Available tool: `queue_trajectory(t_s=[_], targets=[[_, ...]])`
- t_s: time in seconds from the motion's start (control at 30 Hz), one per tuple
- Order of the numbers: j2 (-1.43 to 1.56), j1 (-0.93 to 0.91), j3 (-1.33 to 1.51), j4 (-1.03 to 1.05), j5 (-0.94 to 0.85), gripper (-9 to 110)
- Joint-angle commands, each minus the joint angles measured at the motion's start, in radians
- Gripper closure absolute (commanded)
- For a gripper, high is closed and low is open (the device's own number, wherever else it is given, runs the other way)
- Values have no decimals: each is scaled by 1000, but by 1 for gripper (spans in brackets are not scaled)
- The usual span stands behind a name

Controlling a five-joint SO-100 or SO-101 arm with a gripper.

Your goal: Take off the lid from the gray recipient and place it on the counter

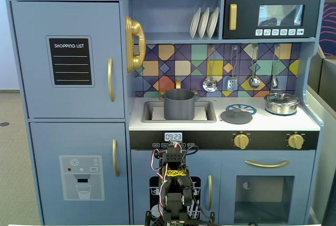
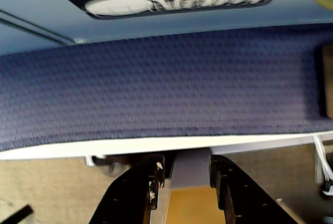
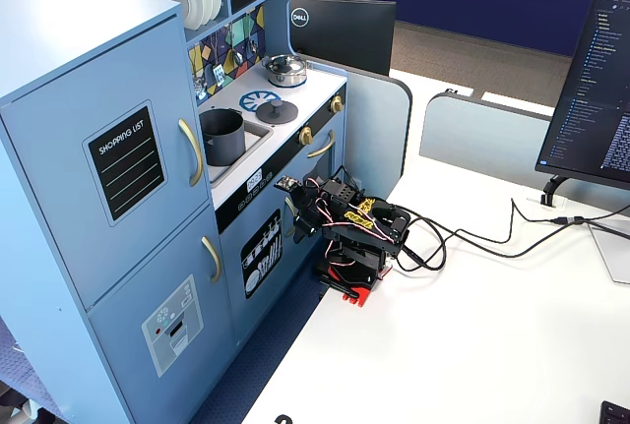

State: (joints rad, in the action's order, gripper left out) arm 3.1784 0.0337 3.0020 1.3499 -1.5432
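The gray recipient (image 1: 179,104) stands uncovered in the recessed sink; it also shows in the other fixed view (image 3: 223,136). The lid (image 1: 236,116) lies flat on the white counter (image 1: 310,124), partly over the blue burner print, to the right of the sink; it shows in the other fixed view too (image 3: 281,112). The arm (image 1: 173,184) sits folded on the table, below and in front of the counter. My gripper (image 2: 187,169) hangs over the table's edge facing the carpet, far from lid and pot, with jaws slightly apart and nothing between them.
A shiny steel pot (image 1: 281,103) with its own lid stands at the counter's right end. Utensils (image 1: 232,82) hang on the back wall. Cables (image 3: 472,237) run across the white table to a monitor (image 3: 600,90). Blue carpet (image 2: 156,89) lies below the table edge.
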Motion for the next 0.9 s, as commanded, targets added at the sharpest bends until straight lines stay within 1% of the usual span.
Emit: queue_trajectory(t_s=[0.0, 0.07, 0.87], targets=[[-2, -14, 0, 179, -6, 102], [-2, -15, 0, 179, 34, 102], [0, -28, 0, 179, 32, 96]])
